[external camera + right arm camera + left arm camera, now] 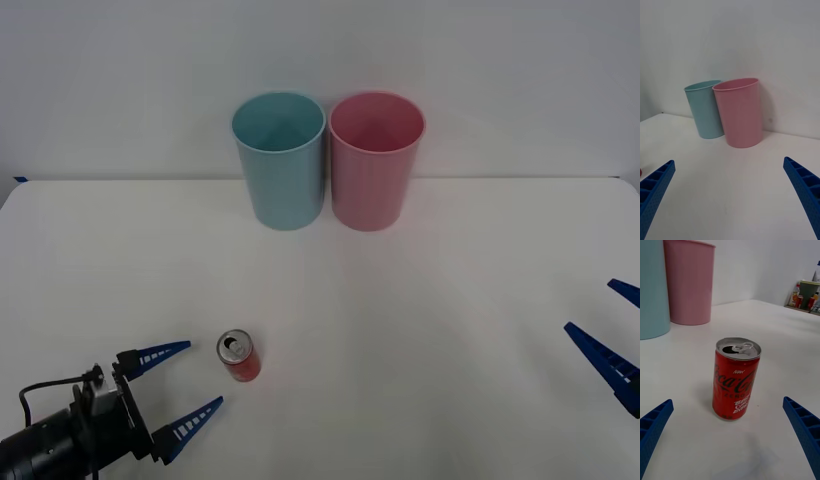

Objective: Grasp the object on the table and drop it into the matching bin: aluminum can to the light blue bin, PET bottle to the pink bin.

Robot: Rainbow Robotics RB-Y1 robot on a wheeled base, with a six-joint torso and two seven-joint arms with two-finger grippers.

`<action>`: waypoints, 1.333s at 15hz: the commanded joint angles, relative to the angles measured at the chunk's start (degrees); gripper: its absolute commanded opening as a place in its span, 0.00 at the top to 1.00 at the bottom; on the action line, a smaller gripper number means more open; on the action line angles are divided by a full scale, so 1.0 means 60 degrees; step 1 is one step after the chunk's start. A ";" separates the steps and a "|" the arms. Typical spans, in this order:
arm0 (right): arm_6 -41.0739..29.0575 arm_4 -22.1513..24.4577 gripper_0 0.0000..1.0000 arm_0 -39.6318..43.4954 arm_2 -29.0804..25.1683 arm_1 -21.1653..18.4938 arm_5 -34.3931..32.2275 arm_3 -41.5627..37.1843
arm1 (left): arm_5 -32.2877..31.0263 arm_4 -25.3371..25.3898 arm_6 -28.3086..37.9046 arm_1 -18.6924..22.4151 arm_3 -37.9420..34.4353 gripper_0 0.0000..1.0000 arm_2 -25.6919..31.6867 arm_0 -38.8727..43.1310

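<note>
Red can (239, 357) upright just ahead of spread left gripper (182, 388), easily toppled by an off-centre close; right gripper (612, 335) spread, idle.

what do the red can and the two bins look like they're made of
Can: probably aluminium, with a glossy red printed wall and a bare silver lid with pull tab. Blue bin and pink bin: likely plastic, matte to satin, each one solid colour with a thin moulded rim and a faintly textured wall.

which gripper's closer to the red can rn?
Left. The left gripper is open right beside the aluminum can, fingers aimed at it but not yet around it. The right gripper sits open at the table's far right edge, well away.
</note>
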 commanded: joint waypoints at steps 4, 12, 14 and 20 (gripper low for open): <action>0.0000 0.0000 0.00 0.0000 0.0000 0.0000 0.0000 0.0000 | 0.0373 -0.0744 0.0077 -0.0549 -0.0001 0.00 -0.0047 -0.0494; 0.0000 0.0000 0.00 0.0000 0.0000 0.0000 0.0000 0.0000 | 0.0945 -0.1315 0.0107 -0.1105 0.0555 0.00 -0.0311 -0.1227; 0.0000 0.0000 0.00 0.0000 0.0000 0.0000 0.0000 0.0000 | 0.1135 -0.1344 0.0136 -0.1105 0.0628 0.00 -0.0443 -0.1329; 0.0000 0.0000 0.00 0.0000 0.0000 0.0000 0.0000 0.0000 | 0.1340 -0.1359 0.0121 -0.1105 0.0628 0.80 -0.0618 -0.1359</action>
